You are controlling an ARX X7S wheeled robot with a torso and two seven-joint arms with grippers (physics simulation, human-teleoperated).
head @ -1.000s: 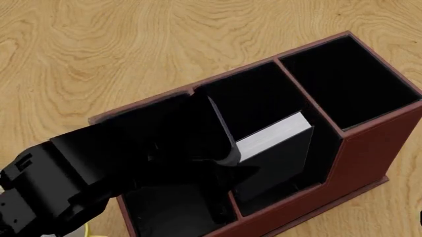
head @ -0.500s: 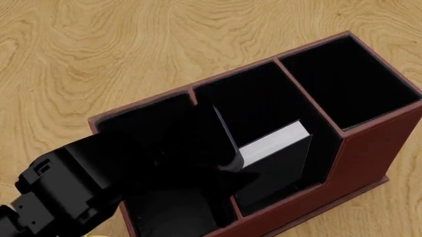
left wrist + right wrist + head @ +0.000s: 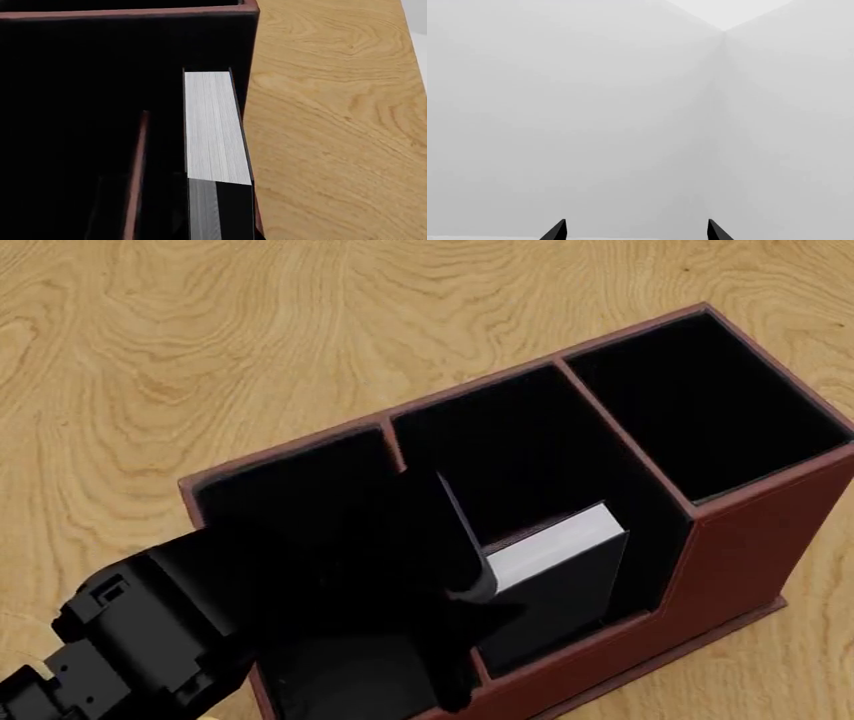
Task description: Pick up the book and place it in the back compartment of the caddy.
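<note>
The black book (image 3: pixel 554 540) stands on edge with its white page edges up, low inside the maroon caddy (image 3: pixel 747 540). It is in the middle part, near the lowest outer wall. In the left wrist view the book (image 3: pixel 210 125) sits in the middle compartment (image 3: pixel 163 165), between the thin low divider (image 3: pixel 137 170) and the caddy's outer wall. My left gripper (image 3: pixel 467 585) reaches into the caddy and is shut on the book's near end; its fingers are hard to tell from the black lining. My right gripper (image 3: pixel 637 232) is open and empty, and faces a blank grey wall.
The caddy stands on a wooden table (image 3: pixel 200 340). Its tallest cell (image 3: pixel 707 410) is at the far right. My left arm (image 3: pixel 147 640) hangs over the long side cell (image 3: pixel 307 500). Bare wood lies beside the caddy in the left wrist view (image 3: pixel 333 125).
The book has sunk lower into the cell with my left gripper. The left arm's body has shifted down and to the right in the head view.
</note>
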